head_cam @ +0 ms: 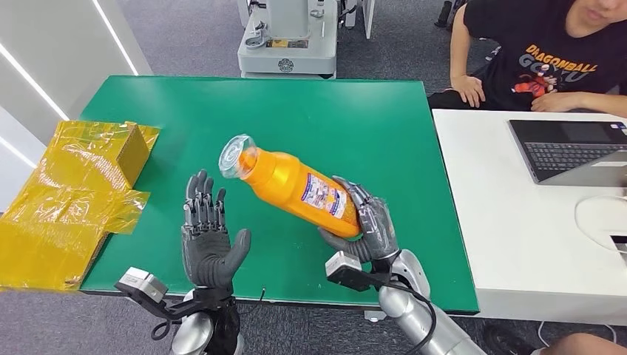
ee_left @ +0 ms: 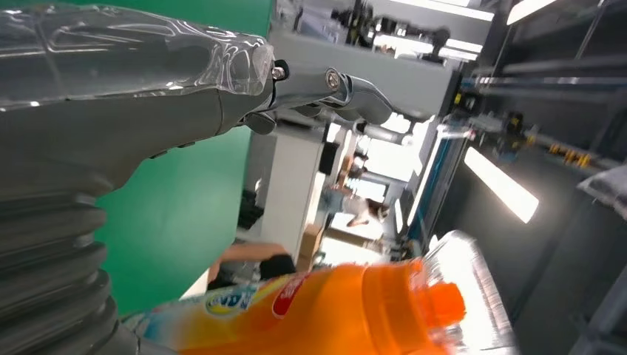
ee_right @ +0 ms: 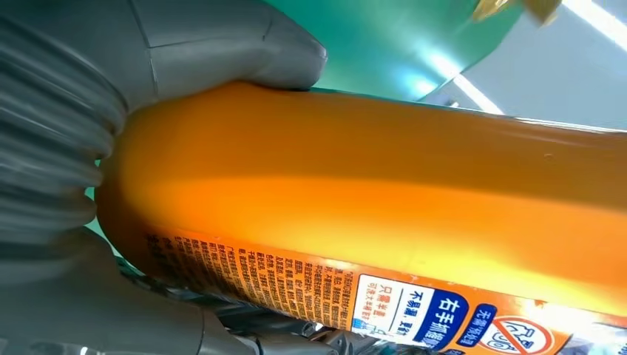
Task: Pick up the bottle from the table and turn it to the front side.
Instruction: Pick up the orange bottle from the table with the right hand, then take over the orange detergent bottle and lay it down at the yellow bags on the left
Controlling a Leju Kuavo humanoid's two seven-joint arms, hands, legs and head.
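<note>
Right hand (head_cam: 367, 222) is gripping the base end of the orange bottle (head_cam: 296, 185), fingers wrapped around the labelled lower body, thumb pressing the side in the right wrist view. The bottle is hanging clear above the green worktop (head_cam: 399, 133), lying tilted, with its capped neck pointing up and away toward the robot's left. Left hand (head_cam: 211, 237) is standing open just beside the neck end, palm turned toward the bottle, fingers apart, holding nothing.

Handling judgement: the bottle is looking full and therefore fairly heavy for a one-ended grip; the plastic wall is smooth and likely slippery, stiff enough not to buckle. The printed label band is offering the better purchase; the clear cap cover (head_cam: 236, 157) looks thin and is best avoided.

Further out, yellow wrapped boxes (head_cam: 81, 185) are sitting at the worktop's left edge, well apart. A person (head_cam: 547, 52) is sitting beyond a white table (head_cam: 510, 222) carrying a laptop (head_cam: 573, 148). Nothing is obstructing the turn.
</note>
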